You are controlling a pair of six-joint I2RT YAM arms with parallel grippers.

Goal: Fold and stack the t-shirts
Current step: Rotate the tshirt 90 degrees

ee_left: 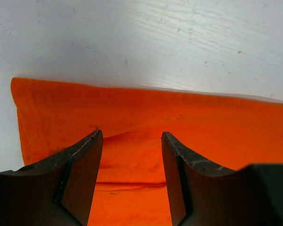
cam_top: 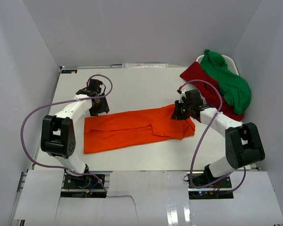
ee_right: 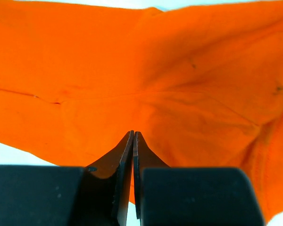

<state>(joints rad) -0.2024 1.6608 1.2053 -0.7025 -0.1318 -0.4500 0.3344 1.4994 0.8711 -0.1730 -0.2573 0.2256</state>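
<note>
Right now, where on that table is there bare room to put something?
Bare table lies between the orange shirt and the back wall, and in a strip between it and the arm bases. Far right is crowded: dark red shirt, green shirt, basket.

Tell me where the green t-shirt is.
In the top view, the green t-shirt lies far right, on the dark red t-shirt, by a white basket.

I see orange t-shirt (cam_top: 132, 131) plain, no print. Dark red t-shirt (cam_top: 193, 75), green t-shirt (cam_top: 231, 84) plain too. Table (cam_top: 132, 89) white, faint grey scuffs. Basket (cam_top: 230, 60) white. Cables (cam_top: 23, 132) purple. Left gripper (ee_left: 132, 141), right gripper (ee_right: 133, 136) black.
</note>
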